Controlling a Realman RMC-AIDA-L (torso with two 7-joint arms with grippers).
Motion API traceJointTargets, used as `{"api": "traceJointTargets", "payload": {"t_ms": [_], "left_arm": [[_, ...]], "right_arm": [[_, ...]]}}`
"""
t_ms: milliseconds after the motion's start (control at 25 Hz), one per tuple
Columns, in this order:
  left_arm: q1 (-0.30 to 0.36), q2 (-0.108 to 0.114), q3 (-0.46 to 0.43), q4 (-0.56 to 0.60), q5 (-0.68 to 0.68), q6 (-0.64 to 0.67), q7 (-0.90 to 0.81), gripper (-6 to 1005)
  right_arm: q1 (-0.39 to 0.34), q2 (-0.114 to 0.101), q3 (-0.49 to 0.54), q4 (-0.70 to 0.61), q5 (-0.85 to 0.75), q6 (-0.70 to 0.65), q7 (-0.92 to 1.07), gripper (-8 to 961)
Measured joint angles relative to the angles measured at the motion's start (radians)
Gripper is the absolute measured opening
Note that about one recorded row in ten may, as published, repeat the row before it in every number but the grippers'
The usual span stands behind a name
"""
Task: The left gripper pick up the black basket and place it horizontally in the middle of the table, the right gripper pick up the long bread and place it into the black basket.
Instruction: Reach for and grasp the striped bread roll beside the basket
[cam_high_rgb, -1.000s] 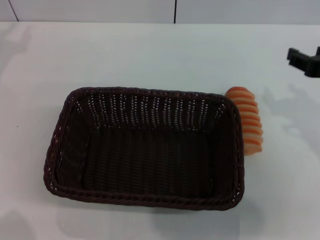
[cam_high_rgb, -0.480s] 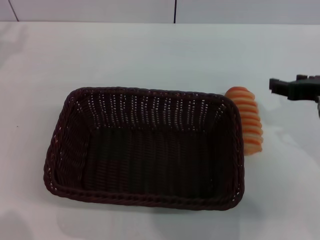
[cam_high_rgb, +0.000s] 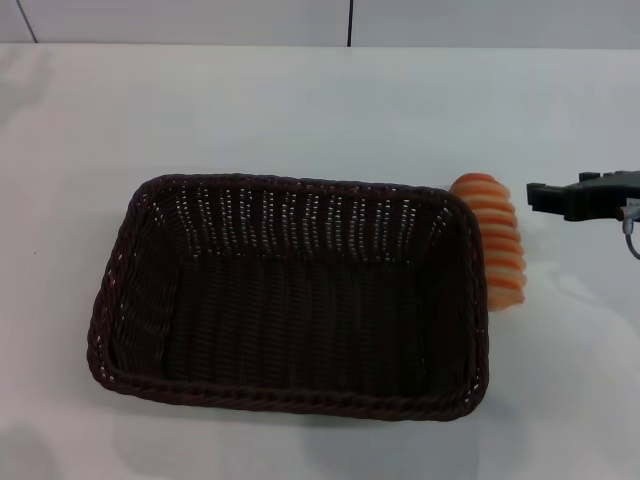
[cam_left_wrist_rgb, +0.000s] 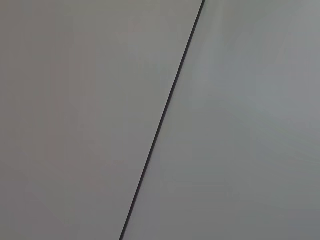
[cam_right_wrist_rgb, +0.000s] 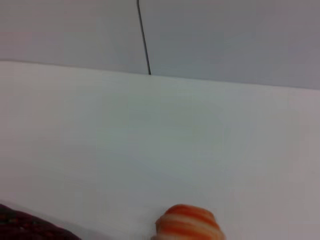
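Note:
The black basket (cam_high_rgb: 290, 295) lies lengthwise across the middle of the white table (cam_high_rgb: 300, 110), empty. The long bread (cam_high_rgb: 494, 240) lies on the table against the basket's right end, striped side up. It also shows in the right wrist view (cam_right_wrist_rgb: 187, 224), with a corner of the basket (cam_right_wrist_rgb: 25, 226). My right gripper (cam_high_rgb: 545, 196) hovers just right of the bread's far end, above the table, a grey cable looped by it. My left gripper is out of view; its wrist view shows only wall panels.
A grey panelled wall with a dark seam (cam_high_rgb: 350, 22) runs behind the table's far edge. Bare white tabletop lies behind the basket and to the right of the bread.
My right gripper has come in from the far right edge, moving left and lower, toward the bread. The basket and bread have not moved.

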Motion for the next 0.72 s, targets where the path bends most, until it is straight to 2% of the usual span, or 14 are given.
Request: {"api": "traceJointTargets", "payload": {"t_ms": [200, 400, 560, 720], "left_arm": [[0.002, 0.0, -0.001, -0.004, -0.007, 0.002, 0.0, 501], [-0.005, 0.0, -0.001, -0.008, -0.023, 0.016, 0.006, 501], [-0.007, 0.007, -0.001, -0.011, -0.024, 0.022, 0.005, 501], [-0.006, 0.012, -0.001, -0.02, -0.026, 0.025, -0.007, 500]], "right_arm": [[0.01, -0.001, 0.018, 0.0, 0.0, 0.014, -0.008, 641], [0.053, 0.0, 0.029, -0.022, 0.0, 0.049, -0.021, 641], [0.082, 0.0, 0.025, -0.064, 0.0, 0.056, -0.028, 641], [0.083, 0.0, 0.022, -0.075, 0.009, 0.056, -0.029, 641]]}}
